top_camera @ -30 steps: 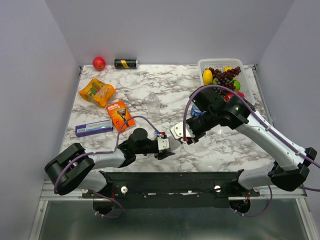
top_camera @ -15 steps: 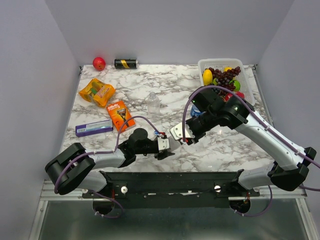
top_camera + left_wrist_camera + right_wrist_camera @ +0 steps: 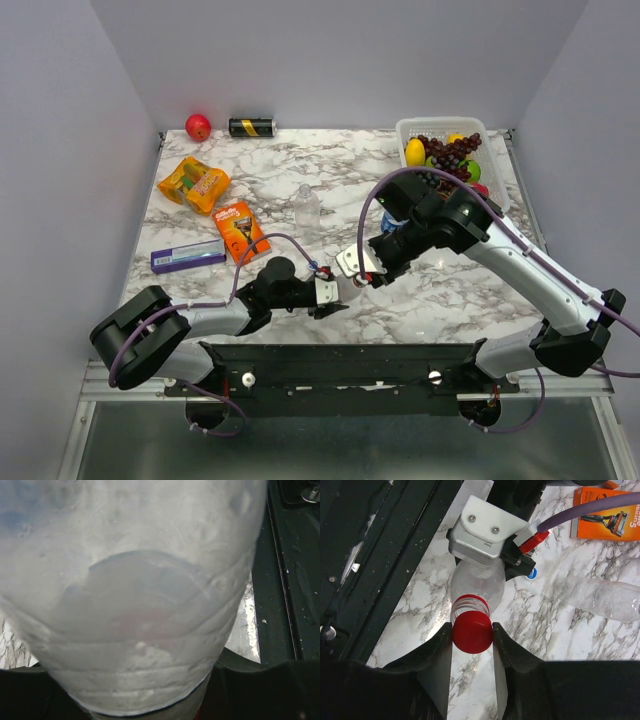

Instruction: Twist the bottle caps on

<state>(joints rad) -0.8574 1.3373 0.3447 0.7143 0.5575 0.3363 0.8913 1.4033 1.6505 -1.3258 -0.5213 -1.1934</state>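
left claw appears clamped round the clear bottle, at the table's front centre | right claw pinches the red cap on its neck | blue cap lies nearby

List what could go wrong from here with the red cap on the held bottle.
1. The red cap sits pinched in the right tool at the neck of the bottle; if not square to the threads, turning may cross-thread it.
2. The left tool holds the clear body, so the bottle might spin or buckle under the twist.
3. A blue cap lies beside the left tool and could get knocked away.
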